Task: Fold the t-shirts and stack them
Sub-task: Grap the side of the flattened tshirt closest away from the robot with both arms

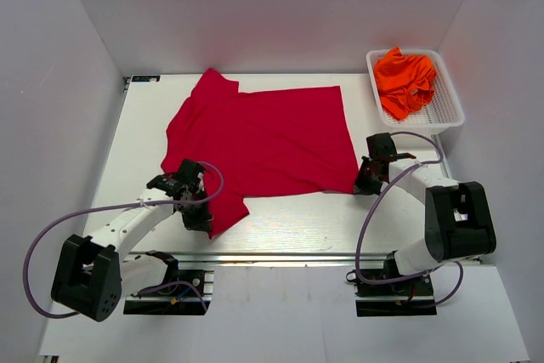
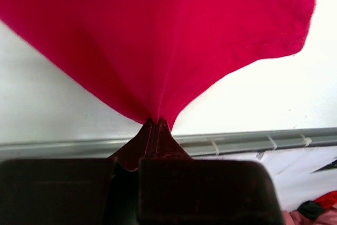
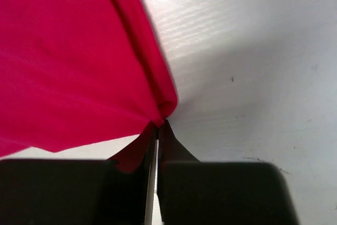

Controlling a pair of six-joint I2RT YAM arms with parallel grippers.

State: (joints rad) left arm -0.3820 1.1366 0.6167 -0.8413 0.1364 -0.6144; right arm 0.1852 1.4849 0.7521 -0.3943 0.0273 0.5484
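Note:
A crimson red t-shirt lies spread on the white table. My left gripper is shut on the tip of the shirt's near left sleeve; in the left wrist view the red cloth fans out from the pinched tips. My right gripper is shut on the shirt's near right corner; in the right wrist view the cloth bunches at the tips. A bright orange t-shirt lies crumpled in the basket at the back right.
The white mesh basket stands at the back right corner. White walls enclose the table on the left, back and right. A metal rail runs along the near table edge, between the two arm bases.

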